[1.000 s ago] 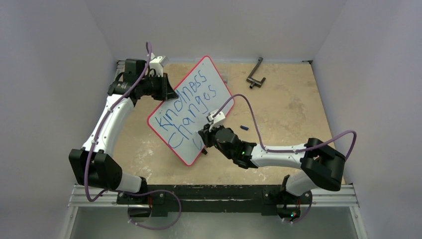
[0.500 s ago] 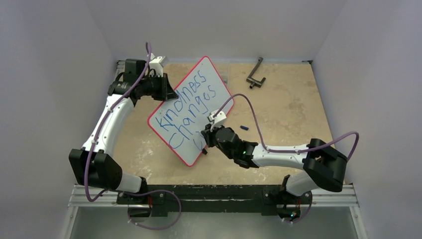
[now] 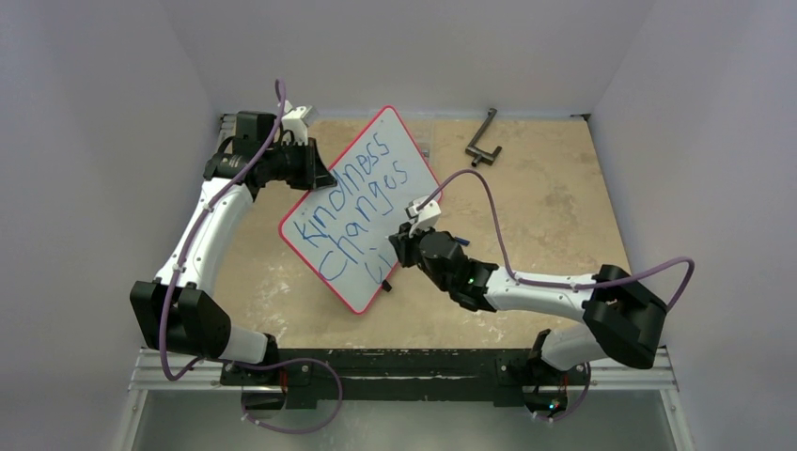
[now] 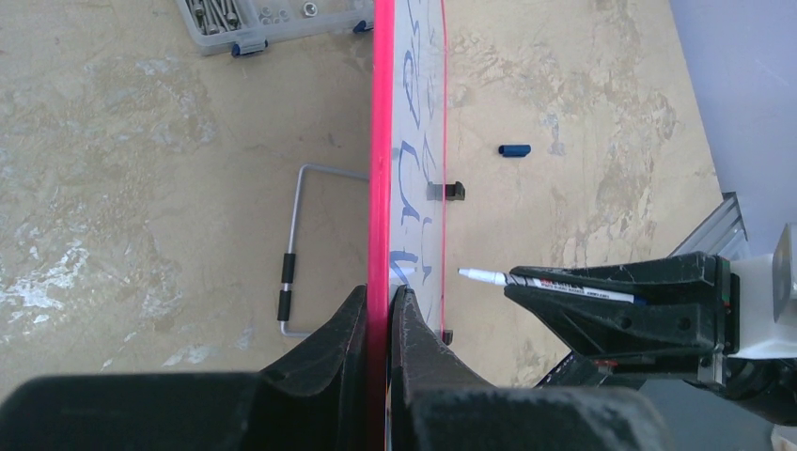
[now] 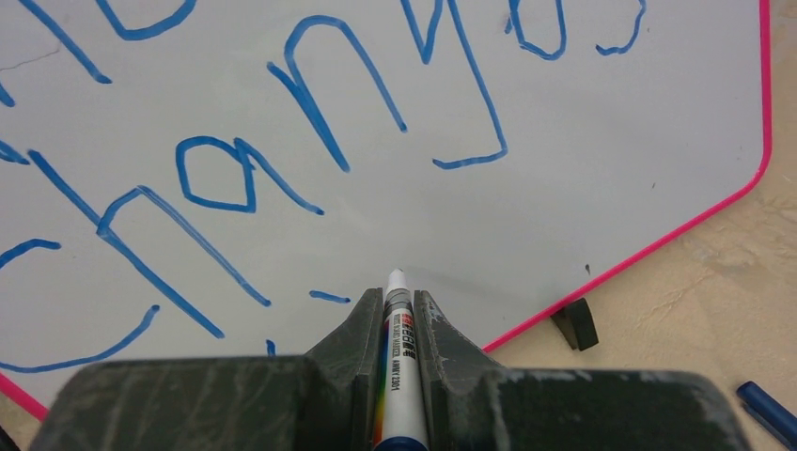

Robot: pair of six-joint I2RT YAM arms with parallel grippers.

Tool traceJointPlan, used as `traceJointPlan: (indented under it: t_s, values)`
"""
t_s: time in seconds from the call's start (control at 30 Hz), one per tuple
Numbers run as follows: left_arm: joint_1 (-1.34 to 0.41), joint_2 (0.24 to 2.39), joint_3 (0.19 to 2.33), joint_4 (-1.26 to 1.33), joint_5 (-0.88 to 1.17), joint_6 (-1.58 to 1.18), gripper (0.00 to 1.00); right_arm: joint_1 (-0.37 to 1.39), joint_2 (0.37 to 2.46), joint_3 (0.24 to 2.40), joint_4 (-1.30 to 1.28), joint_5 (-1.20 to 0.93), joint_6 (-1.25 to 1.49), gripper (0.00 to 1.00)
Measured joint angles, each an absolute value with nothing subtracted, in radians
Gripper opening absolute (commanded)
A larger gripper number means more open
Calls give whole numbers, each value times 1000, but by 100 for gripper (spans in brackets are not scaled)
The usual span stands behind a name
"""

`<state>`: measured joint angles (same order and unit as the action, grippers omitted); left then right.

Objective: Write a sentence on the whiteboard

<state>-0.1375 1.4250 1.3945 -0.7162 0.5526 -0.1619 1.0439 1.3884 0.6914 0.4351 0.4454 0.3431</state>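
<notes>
The whiteboard (image 3: 362,202), white with a thin red rim, stands tilted on edge on the table. Blue handwriting (image 3: 352,193) reads "Kindness Changes", with a few short strokes of a third line (image 3: 379,270) below. My left gripper (image 3: 318,176) is shut on the board's upper-left rim; the wrist view shows the red rim (image 4: 381,188) pinched between the jaws (image 4: 385,299). My right gripper (image 3: 397,252) is shut on a white marker (image 5: 397,357). The marker's tip (image 4: 467,273) points at the board's lower part (image 5: 564,169), a small gap away from it.
A blue marker cap (image 4: 514,149) lies on the table right of the board. A black clip (image 5: 575,322) sits at the board's lower edge. A clear compartment box (image 4: 273,19) and a wire stand (image 4: 299,246) are behind the board. A black tool (image 3: 483,139) lies far right.
My right gripper has moved a little right and toward the back of the table with the marker, and its tip is off the surface. The left gripper and the board have not moved.
</notes>
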Motion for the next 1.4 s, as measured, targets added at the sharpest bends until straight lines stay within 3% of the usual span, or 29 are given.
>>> traceJointPlan:
  t_s: [0.67, 1.4]
  values:
    - [-138, 1425, 1394, -716, 553, -162, 0, 967, 1426, 631, 535, 269, 381, 0]
    - [-130, 1427, 1394, -705, 561, -137, 0, 965, 1485, 632, 624, 243, 382, 0]
